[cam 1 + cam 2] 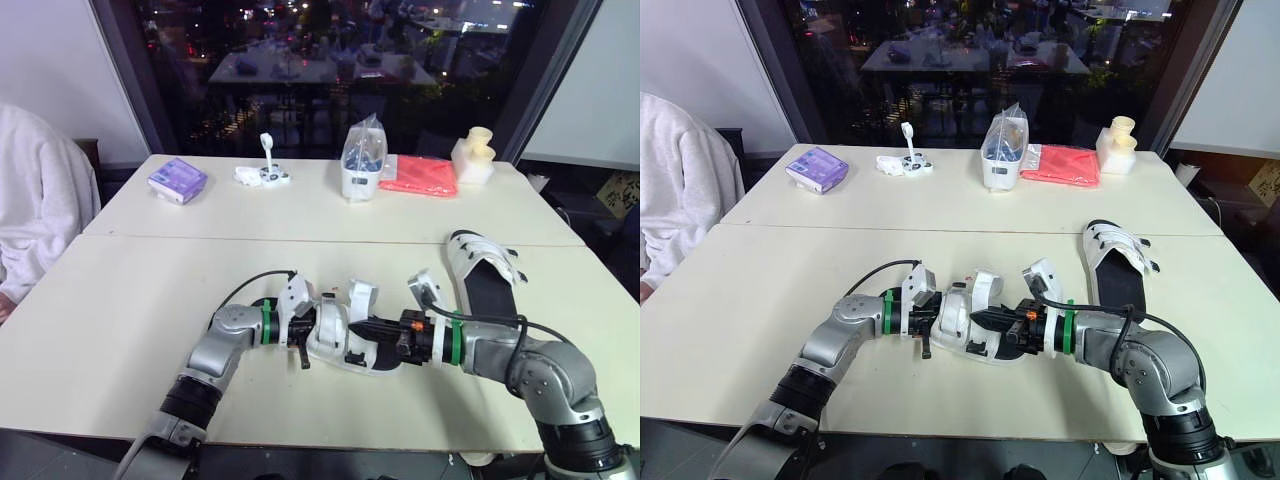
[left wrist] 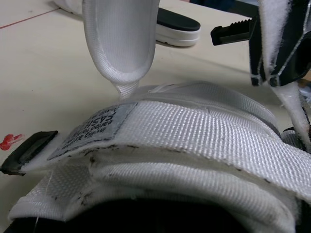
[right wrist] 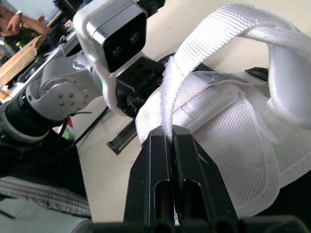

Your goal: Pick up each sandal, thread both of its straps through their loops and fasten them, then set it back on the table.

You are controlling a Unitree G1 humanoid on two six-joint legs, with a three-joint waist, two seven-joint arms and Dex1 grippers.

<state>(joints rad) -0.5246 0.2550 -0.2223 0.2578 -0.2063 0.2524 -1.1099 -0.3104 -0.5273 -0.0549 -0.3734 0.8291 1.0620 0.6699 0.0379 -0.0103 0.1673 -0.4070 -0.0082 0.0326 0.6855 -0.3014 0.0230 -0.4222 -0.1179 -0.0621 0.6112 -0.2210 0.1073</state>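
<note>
The person (image 1: 35,200) is cut off at the edge; the label (image 2: 92,128) on the sandal (image 2: 194,141) is unreadable.

- two cream tables stand pushed together: the near table (image 1: 120,330) and the far table (image 1: 200,215), long edges meeting in a thin seam (image 1: 250,238).
- past the far table's back edge, a large window (image 1: 330,70) shows night and scattered city lights.
- a dark window frame (image 1: 125,70) slants at each side.
- white walls flank it, the left wall (image 1: 50,60) and the right wall (image 1: 600,90).
</note>
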